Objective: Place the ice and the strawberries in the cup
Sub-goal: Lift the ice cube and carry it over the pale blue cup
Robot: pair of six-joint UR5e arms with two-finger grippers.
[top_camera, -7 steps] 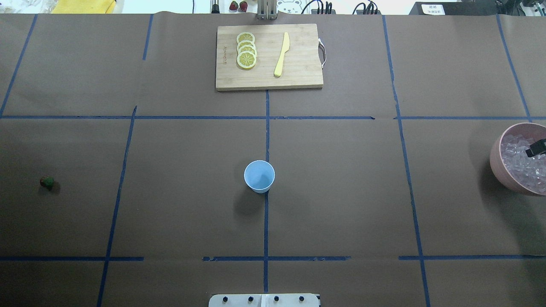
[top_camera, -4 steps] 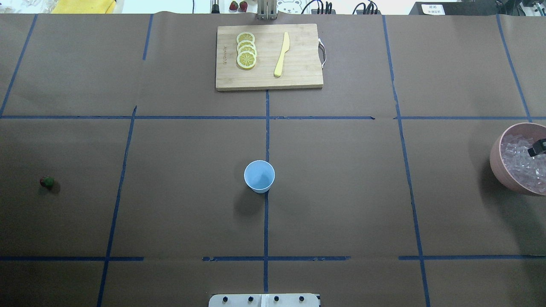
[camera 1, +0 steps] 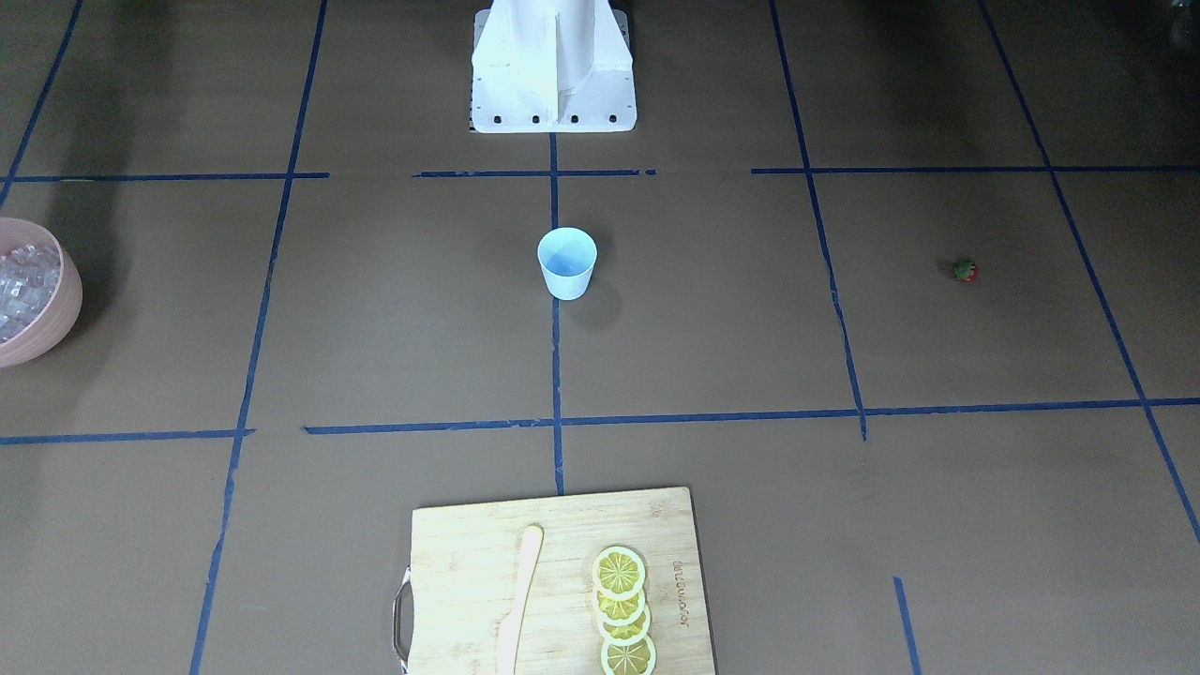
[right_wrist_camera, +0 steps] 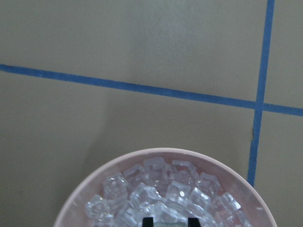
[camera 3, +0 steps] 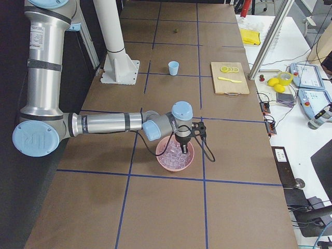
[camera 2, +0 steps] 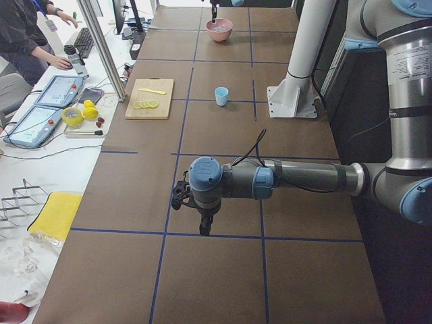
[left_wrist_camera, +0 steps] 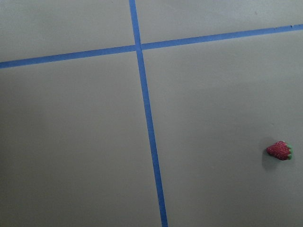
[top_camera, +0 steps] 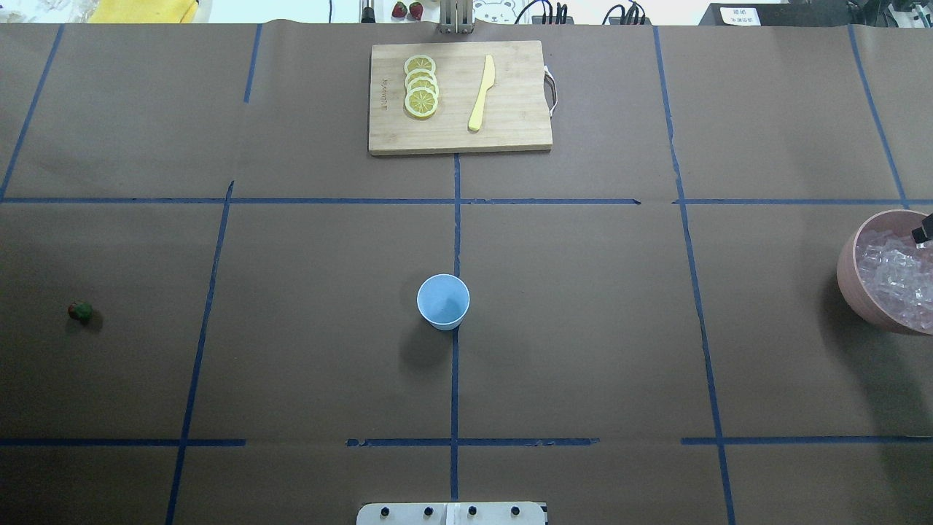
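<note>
The pale blue cup (top_camera: 443,301) stands upright and empty at the table's middle; it also shows in the front view (camera 1: 566,263). The ice (top_camera: 893,273) fills a pink bowl (top_camera: 845,270) at the far right. My right gripper (right_wrist_camera: 169,221) hangs over the bowl's ice (right_wrist_camera: 165,194), its tips close together with what looks like one cube between them. Only its black tip (top_camera: 922,233) shows overhead. The strawberry (top_camera: 80,312) lies at the far left, alone. My left gripper (camera 2: 202,226) hangs over the table there; I cannot tell if it is open. Its wrist view shows the strawberry (left_wrist_camera: 279,150).
A wooden cutting board (top_camera: 510,102) at the back middle holds lemon slices (top_camera: 421,86) and a yellow knife (top_camera: 482,92). The robot base plate (top_camera: 452,513) sits at the near edge. Blue tape lines cross the brown table cover.
The right gripper's tip has moved up and toward the right edge over the bowl, so less of it shows. Cup and strawberry have not moved.
</note>
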